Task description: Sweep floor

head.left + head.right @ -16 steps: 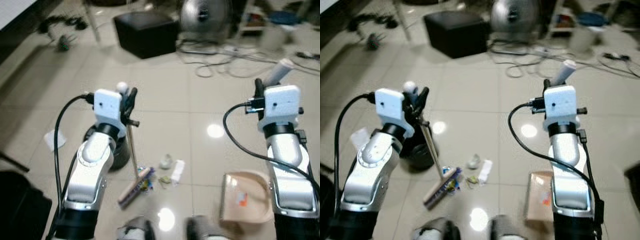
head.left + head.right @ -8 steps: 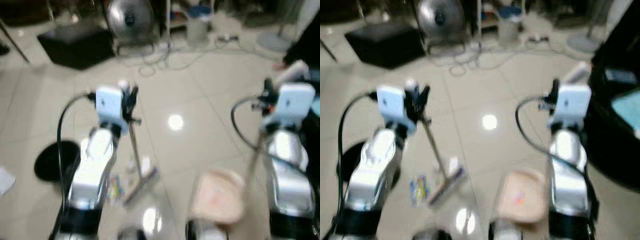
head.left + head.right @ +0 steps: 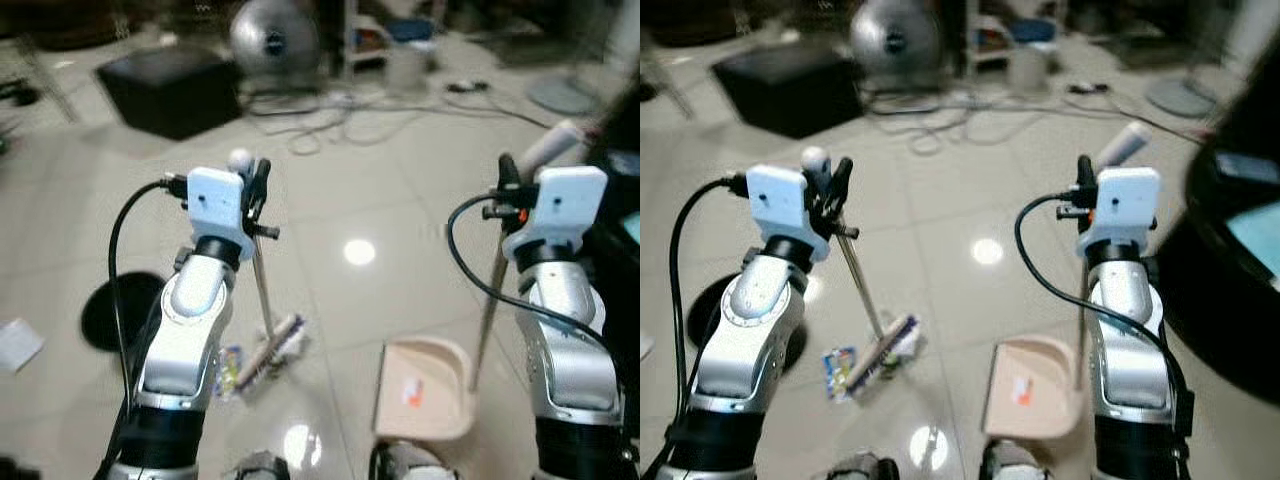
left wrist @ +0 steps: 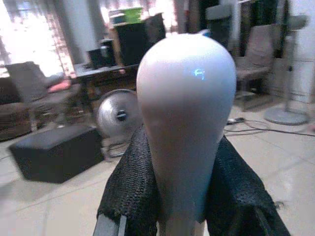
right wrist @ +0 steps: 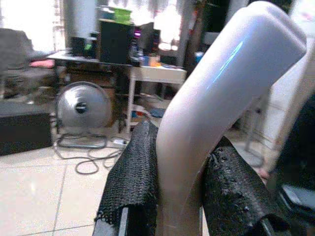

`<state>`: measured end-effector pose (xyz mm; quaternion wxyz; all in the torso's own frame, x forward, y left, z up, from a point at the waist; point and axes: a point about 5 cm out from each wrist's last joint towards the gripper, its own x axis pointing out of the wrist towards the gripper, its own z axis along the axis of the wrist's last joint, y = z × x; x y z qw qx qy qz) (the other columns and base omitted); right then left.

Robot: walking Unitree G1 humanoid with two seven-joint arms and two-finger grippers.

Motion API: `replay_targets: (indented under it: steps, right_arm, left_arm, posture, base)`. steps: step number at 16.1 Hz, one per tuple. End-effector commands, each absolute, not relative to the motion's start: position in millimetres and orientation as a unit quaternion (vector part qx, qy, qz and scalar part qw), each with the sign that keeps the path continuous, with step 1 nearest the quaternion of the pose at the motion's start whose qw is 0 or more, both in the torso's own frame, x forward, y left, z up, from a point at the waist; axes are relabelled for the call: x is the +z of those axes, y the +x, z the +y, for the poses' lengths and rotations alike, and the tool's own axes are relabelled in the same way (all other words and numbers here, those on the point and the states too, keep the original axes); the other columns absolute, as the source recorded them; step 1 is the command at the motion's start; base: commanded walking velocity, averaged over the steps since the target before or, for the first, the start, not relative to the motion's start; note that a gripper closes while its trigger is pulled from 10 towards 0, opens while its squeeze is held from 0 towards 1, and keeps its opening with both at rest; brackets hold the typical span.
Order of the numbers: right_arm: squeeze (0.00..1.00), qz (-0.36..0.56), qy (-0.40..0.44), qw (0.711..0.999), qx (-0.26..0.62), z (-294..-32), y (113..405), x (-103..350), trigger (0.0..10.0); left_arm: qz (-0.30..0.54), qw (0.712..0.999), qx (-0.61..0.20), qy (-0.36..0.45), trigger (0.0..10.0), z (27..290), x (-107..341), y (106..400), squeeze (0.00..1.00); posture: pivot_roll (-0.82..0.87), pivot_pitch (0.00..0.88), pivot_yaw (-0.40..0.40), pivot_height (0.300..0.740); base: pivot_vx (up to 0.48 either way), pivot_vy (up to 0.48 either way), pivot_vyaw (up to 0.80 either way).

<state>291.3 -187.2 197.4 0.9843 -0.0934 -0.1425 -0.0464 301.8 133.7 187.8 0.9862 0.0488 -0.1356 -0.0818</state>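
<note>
Left tool [image 3: 256, 186] raised at chest height, clamping broom [image 3: 262, 290] handle, brush on floor [image 3: 390, 200]; right tool [image 3: 508, 180] raised, pinching dustpan [image 3: 425, 390] handle

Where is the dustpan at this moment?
In the left eye view the beige dustpan rests on the tiled floor on the robot's right side, below the right end effector that holds its long handle, and to the right of the broom head.

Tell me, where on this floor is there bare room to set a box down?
Bare tile lies between the two arms, ahead of the dustpan and short of the cables. Crowded: the broom head with litter beside it, and the black round base.
</note>
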Motion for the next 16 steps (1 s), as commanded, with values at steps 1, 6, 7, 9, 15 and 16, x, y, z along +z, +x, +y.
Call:
replay_targets:
  steps: [1,6,7,9,15,16]
  right_arm:
    - [0.00,-0.172,-0.090,0.980,-0.040,-183.0,289.6,207.5,10.0]
    - [0.00,-0.172,-0.093,0.980,-0.028,-179.3,289.0,206.5,10.0]
    - [0.00,-0.172,-0.093,0.980,-0.027,-179.1,288.9,206.3,10.0]
    - [0.00,-0.172,-0.093,0.980,-0.025,-179.3,288.5,205.7,10.0]
    - [0.00,-0.173,-0.104,0.979,-0.032,-182.4,289.6,203.3,10.0]
    - [0.00,-0.177,-0.102,0.979,-0.030,-182.8,290.6,203.0,10.0]
  left_arm:
    - [-0.151,0.985,-0.065,0.055,10.0,139.1,192.7,301.2,0.00]
    - [-0.149,0.985,-0.066,0.053,10.0,136.3,190.3,300.9,0.00]
    - [-0.148,0.985,-0.066,0.053,10.0,136.4,190.1,300.9,0.00]
    - [-0.146,0.986,-0.066,0.052,10.0,136.7,189.4,301.0,0.00]
    - [-0.121,0.990,-0.063,0.036,10.0,134.5,178.2,303.1,0.00]
    - [-0.107,0.993,-0.051,0.015,10.0,135.4,172.1,304.8,0.00]
  posture:
    - [-0.09,0.109,0.055,0.740]
    - [-0.10,0.111,0.057,0.740]
    - [-0.10,0.111,0.057,0.740]
    - [-0.10,0.112,0.057,0.740]
    - [-0.09,0.122,0.061,0.740]
    - [-0.09,0.126,0.063,0.740]
  base:
    - [0.371,0.000,0.00]
    - [0.368,0.000,0.00]
    - [0.368,0.000,0.00]
    - [0.371,0.000,0.00]
    - [0.184,0.000,0.00]
    - [0.000,0.000,0.00]
